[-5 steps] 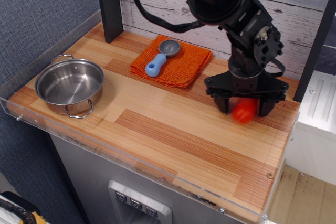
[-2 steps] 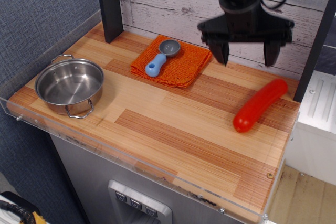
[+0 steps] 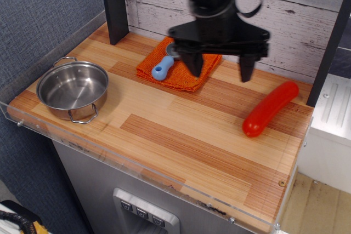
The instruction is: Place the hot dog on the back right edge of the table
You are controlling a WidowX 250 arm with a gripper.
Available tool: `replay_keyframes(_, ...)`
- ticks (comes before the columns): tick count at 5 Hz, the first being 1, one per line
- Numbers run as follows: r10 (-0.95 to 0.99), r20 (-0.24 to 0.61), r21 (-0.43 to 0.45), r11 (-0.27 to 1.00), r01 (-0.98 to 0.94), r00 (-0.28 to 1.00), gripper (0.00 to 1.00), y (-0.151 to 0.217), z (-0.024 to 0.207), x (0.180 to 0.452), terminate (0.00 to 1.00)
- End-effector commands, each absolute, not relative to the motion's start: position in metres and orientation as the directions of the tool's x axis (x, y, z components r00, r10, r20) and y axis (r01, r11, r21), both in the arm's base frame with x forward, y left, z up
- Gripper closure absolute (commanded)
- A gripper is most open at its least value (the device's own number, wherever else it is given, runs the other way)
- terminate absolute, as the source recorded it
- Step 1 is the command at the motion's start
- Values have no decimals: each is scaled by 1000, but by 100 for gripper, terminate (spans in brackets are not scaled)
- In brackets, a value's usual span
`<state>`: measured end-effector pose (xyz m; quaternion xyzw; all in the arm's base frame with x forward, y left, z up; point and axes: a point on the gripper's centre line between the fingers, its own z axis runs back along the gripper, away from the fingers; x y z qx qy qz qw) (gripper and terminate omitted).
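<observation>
observation.image: hot dog (image 3: 271, 108) lies free (gripper (image 3: 219, 70) spread).

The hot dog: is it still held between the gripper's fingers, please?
No, the hot dog lies on the table near its right edge, while the open gripper hangs empty, up and to its left.

Black tool (image 3: 220, 69), two tapered fingers (image 3: 194, 63), looped black cable.

Gripper (image 3: 220, 70) raised, jaws apart, empty
</observation>
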<state>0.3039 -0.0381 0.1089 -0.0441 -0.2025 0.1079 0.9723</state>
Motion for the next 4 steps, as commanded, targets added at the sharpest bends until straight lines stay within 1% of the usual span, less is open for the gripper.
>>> replay_keyframes(1, 147, 303, -92, 988, -124, 941, 0, -28, 120, 279, 0)
replay_keyframes(2, 103, 259, -108, 991, -77, 960, 0, -27, 113, 281, 0)
replay_keyframes(3, 30, 238, -76, 997, -13, 971, 0, -26, 111, 279, 0)
replay_keyframes(4, 30, 238, -76, 997, -13, 971, 0, -26, 111, 279, 0)
